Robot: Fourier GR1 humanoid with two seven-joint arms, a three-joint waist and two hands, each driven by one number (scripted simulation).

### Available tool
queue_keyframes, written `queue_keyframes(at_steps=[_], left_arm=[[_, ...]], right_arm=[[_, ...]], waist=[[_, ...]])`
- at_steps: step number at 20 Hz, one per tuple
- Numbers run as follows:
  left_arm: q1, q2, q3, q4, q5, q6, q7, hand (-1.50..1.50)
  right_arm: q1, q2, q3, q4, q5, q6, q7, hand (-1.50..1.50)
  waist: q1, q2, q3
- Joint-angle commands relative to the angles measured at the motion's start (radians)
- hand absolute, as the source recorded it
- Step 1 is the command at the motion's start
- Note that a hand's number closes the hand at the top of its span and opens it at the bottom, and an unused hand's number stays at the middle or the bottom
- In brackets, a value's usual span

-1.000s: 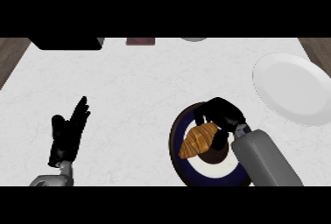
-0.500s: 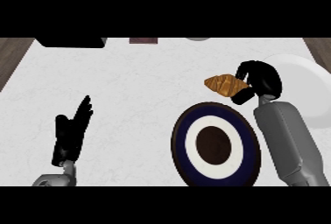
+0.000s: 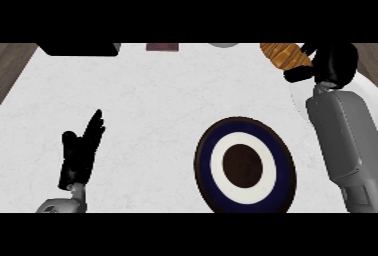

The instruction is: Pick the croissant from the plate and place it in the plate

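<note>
The brown croissant [image 3: 285, 55] is up in the air at the far right, pinched in my right hand [image 3: 330, 62], whose fingers curl round its right end. The hand and forearm cover most of the white plate [image 3: 367, 90], of which parts show on both sides of the forearm. The dark blue plate with white ring and brown centre [image 3: 244, 165] lies bare on the counter, lower centre right. My left hand [image 3: 80, 150] rests open at the lower left, fingers up.
A black object [image 3: 80, 48] sits at the far left back edge. A small dark red item [image 3: 163, 47] and a grey round thing [image 3: 221, 44] lie along the back edge. Brown wood [image 3: 13, 65] borders the counter's left side.
My right hand lifted the croissant off the dark blue plate and carried it up and to the far right, over the white plate. The left hand stayed put.
</note>
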Motion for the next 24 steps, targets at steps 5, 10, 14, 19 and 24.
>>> queue_keyframes(at_steps=[5, 10, 14, 19, 24], left_arm=[[0.018, -0.002, 0.0, -0.007, -0.008, -0.007, -0.002, 0.0], [-0.022, -0.014, -0.002, -0.027, -0.011, 0.0, 0.048, 0.0], [0.003, -0.035, -0.017, -0.003, -0.031, 0.014, -0.009, 0.0], [0.011, -0.01, 0.005, -0.001, 0.003, -0.033, -0.025, 0.0], [-0.053, -0.037, -0.011, 0.037, -0.037, 0.009, 0.002, 0.0]], right_arm=[[-0.02, -0.086, -0.086, 0.083, -0.01, -0.068, 0.063, 1.5], [-0.081, -0.165, -0.143, 0.288, -0.052, -0.12, -0.024, 1.5], [-0.084, -0.253, -0.201, 0.407, -0.117, -0.116, -0.136, 1.5], [-0.124, -0.31, -0.226, 0.58, -0.122, -0.105, -0.171, 1.5], [-0.076, -0.312, -0.265, 0.667, -0.189, -0.018, -0.282, 1.5]], waist=[[-0.005, -0.002, 0.0], [0.004, 0.002, 0.001], [0.009, 0.005, 0.001], [0.023, 0.01, 0.002], [0.019, 0.015, 0.003]])
